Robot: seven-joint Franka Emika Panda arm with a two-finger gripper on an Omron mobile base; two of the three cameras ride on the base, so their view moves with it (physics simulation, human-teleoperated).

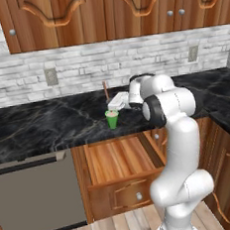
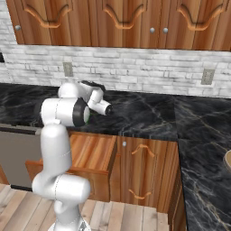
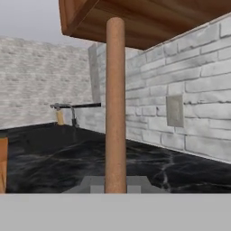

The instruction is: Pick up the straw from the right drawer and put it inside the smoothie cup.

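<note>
The straw [image 3: 115, 106] stands upright between the jaws in the hand view, its lower end seated between the two dark fingertips [image 3: 92, 185], so the jaws are closed on it; it rises as one straight tan stick up past the underside of the wall cabinets [image 3: 135, 20]. The left base view shows the same straw [image 1: 105, 90] as a thin stick pointing up from the gripper [image 1: 117, 103], which hangs over the black marble bench [image 1: 38, 127]. Just below and slightly in front of the gripper sits the smoothie cup [image 1: 112, 119], green with a pale rim, upright on the bench near its front edge; the straw's lower end is above the cup, and whether it is over the rim cannot be told. The right drawer [image 1: 119, 161] is pulled out below the bench, light-wood interior exposed. In the right base view the arm's upper link covers the cup, and the drawer [image 2: 90, 153] shows behind the arm. The hand view adds a wall outlet [image 3: 174, 110] on the brick backsplash and a wall rack with utensils hanging from it far along the bench.
</note>
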